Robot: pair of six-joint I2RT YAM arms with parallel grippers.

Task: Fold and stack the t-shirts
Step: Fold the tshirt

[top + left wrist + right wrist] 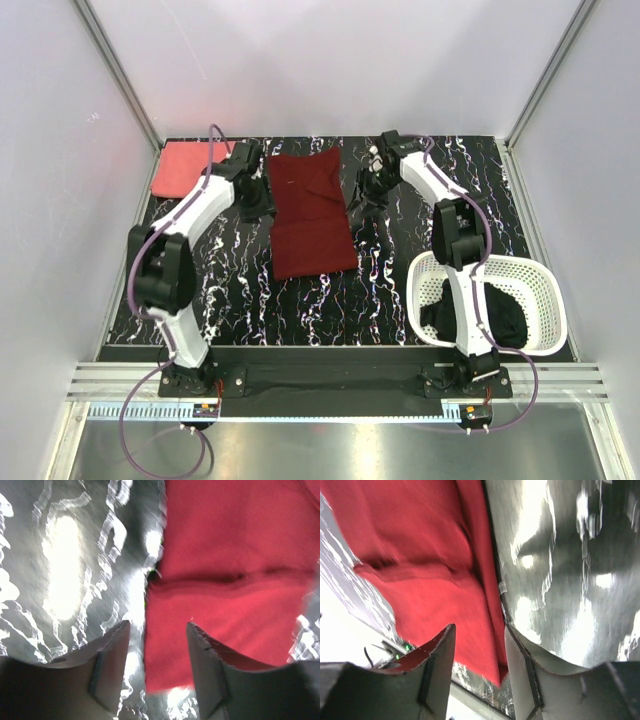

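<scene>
Maroon t-shirt [310,215] mid-frame looks limp (pinch its upper corners), left gripper [157,625] and right gripper [480,627] both wide, empty.

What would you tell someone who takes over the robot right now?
Left gripper: open, empty, over the maroon shirt's left edge.
Right gripper: open, empty, over its right edge.
Maroon shirt: mid-table, looks partly folded.
Pink shirt: folded, far left corner.
Black shirt: in the basket.
To do: finish the maroon one, fold the black one, stack all three.
</scene>
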